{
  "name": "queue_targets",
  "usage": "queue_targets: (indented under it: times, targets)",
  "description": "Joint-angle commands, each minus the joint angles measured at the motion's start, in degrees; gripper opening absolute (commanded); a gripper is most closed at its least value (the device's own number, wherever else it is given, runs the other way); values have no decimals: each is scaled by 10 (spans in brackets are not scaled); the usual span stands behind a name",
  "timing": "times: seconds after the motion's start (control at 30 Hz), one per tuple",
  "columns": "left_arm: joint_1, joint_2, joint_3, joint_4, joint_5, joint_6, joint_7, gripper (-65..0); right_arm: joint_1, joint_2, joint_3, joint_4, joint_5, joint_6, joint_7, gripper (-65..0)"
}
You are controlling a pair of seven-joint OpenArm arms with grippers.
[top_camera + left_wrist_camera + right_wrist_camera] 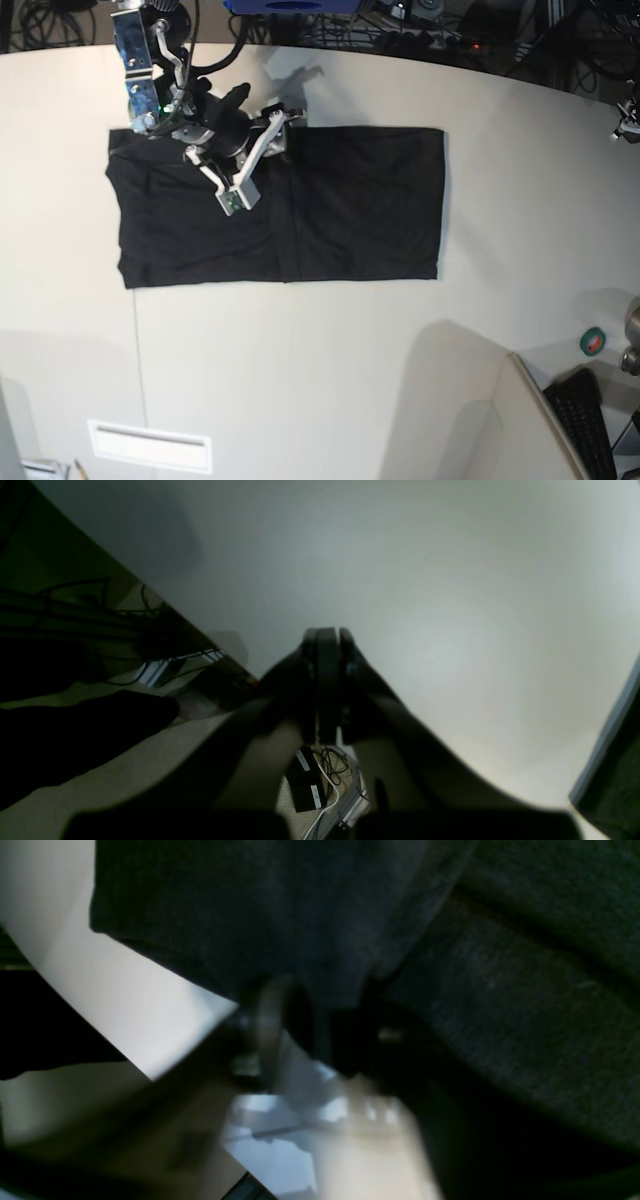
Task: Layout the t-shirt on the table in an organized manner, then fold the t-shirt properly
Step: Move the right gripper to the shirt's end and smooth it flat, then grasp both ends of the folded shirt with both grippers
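Note:
The black t-shirt (340,205) lies flat on the off-white table (300,380) as a wide rectangle, plain black side up; no print shows. My right gripper (283,117) is at the shirt's far edge, left of its middle. In the blurred right wrist view the fingers (267,1025) are opening next to the black cloth (320,965), with the shirt's edge raised off the table (125,1000). My left gripper (327,637) is shut and empty over bare table (450,605), away from the shirt. Only a bit of the left arm (630,118) shows in the base view.
A green tape roll (592,342) and a black keyboard (590,425) lie at the front right beyond the table's corner. Cables and gear (440,30) run along the far edge. The table's edge (200,635) runs diagonally close to my left gripper, with floor and cables below.

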Motion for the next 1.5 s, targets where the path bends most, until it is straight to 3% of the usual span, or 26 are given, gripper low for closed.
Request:
queue_targets:
  times: [0.0, 0.1, 0.23, 0.33, 0.4, 0.47, 0.53, 0.63, 0.77, 0.83, 0.9, 1.07, 1.23, 1.47]
  targets:
    - [-1, -13, 3, 9, -5, -2, -12, -650, -3, -2, 3, 25, 9, 4, 12, -270]
    - [-1, -13, 42, 13, -5, -2, -12, -650, -20, -2, 39, 90, 9, 5, 13, -254]
    - [-3, -9, 83, 13, -5, -2, -15, -650, 10, -2, 155, 121, 9, 5, 7, -251]
    - [-8, -8, 142, 2, -2, -1, -83, -650, 71, -1, 281, 77, 9, 10, -51, -246]
    - [-8, -8, 195, -13, 23, -1, -132, -650, 116, 11, 350, 43, 9, 41, -98, -245]
    - [-13, -8, 242, -35, 54, -2, -172, -650, 164, 28, 413, -11, 9, 92, -137, -245]
    - [-16, -8, 274, -58, 63, -2, -200, -650, 200, 56, 453, -73, 8, 117, -157, -245]
    - [-38, -8, 309, -95, 66, -2, -228, -650, 235, 100, 462, -183, 9, 121, -155, -245]
    - [-68, -8, 339, -135, 66, -2, -234, -650, 266, 127, 461, -290, 9, 124, -124, -245]
    - [-78, -8, 353, -145, 66, -2, -234, -650, 275, 133, 461, -323, 9, 152, -122, -245]
    - [-86, -7, 366, -146, 66, -2, -234, -650, 278, 133, 461, -346, 9, 190, -122, -245]
    - [-100, -7, 391, -151, 66, -2, -234, -650, 273, 123, 455, -358, 9, 190, -126, -251]
    - [-103, 18, 414, -146, 67, -1, -234, -650, 258, 107, 400, -352, 9, 190, -135, -252]
    - [-111, 49, 425, -147, 67, 0, -234, -650, 241, 86, 397, -335, 9, 190, -136, -254]
